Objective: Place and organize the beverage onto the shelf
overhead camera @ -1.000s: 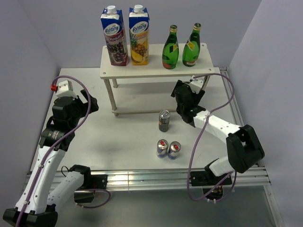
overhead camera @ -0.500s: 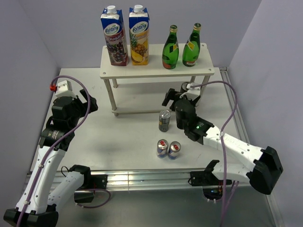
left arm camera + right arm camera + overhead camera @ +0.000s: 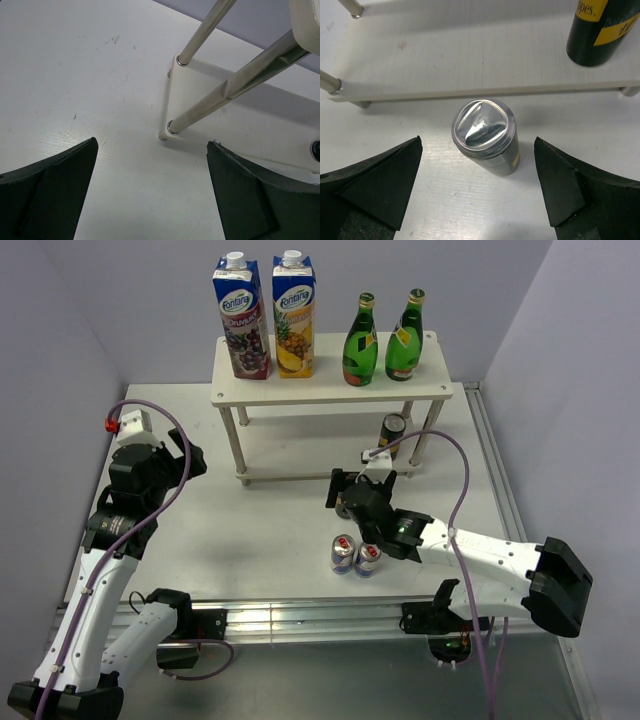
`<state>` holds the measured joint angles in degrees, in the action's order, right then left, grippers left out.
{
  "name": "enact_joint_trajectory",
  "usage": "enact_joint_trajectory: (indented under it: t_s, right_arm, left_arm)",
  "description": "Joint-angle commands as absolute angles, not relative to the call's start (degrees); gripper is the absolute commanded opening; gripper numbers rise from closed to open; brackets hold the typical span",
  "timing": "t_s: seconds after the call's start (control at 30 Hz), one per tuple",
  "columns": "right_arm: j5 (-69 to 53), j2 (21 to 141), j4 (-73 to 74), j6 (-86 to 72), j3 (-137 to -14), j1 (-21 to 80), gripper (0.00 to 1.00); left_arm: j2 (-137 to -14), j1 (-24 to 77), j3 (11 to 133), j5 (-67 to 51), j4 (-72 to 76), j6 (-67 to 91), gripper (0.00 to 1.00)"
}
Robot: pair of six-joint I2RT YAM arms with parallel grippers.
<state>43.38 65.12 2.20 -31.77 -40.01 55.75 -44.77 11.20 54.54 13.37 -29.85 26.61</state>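
So the shelf (image 3: 330, 388) sits at the back of the counter (image 3: 250, 535). Both green bottles (image 3: 360, 340) (image 3: 404, 338) are on its top board, right of the two juice cartons (image 3: 242, 320) (image 3: 294, 318). One dark can with a yellow label (image 3: 600, 30) stands upright on the lower board, toward the right end.

The other dark can (image 3: 485, 135), the one with the silver top, is on the counter just in front of the lower board's front edge. The right arm (image 3: 470, 550) hangs right over it. In the wrist view the right jaws are spread wide, one finger (image 3: 375, 180) on each side of the can with a clear gap both ways, so nothing is gripped. The top view mostly hides that can under the arm.

The two slim blue-and-silver cans (image 3: 342, 553) (image 3: 367, 558) stand side by side on the counter, nearer the arm bases, about touching each other.

The left arm (image 3: 150, 475) is way off on the left side of the counter. The left jaws are wide open too, holding nothing, and its camera just shows the shelf's near-left legs (image 3: 220, 95) and a corner of the lower board.
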Motion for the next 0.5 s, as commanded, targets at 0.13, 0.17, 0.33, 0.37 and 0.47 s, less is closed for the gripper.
enact_joint_trajectory:
  t_s: [0.13, 0.17, 0.33, 0.37, 0.47]
  right_arm:
    - [48.0, 71.4, 4.2, -34.2, -43.0, 56.3, 1.0]
    - [48.2, 71.9, 4.4, -34.5, -43.5, 56.3, 1.0]
    - [49.2, 75.8, 4.0, -35.2, -44.9, 56.3, 1.0]
    - [49.7, 76.5, 3.8, -35.4, -45.1, 56.3, 1.0]
    - [50.8, 78.7, 2.6, -35.7, -45.5, 56.3, 0.99]
  left_arm:
    - [-43.8, 10.9, 54.8, 13.2, -29.0, 26.0, 0.97]
    - [-43.8, 10.9, 54.9, 13.2, -29.0, 25.9, 0.97]
    - [-43.5, 10.9, 54.9, 13.1, -28.9, 25.9, 0.97]
    - [-43.4, 10.9, 54.9, 13.0, -28.9, 26.0, 0.97]
    - [-43.3, 10.9, 54.9, 12.9, -28.8, 26.0, 0.97]
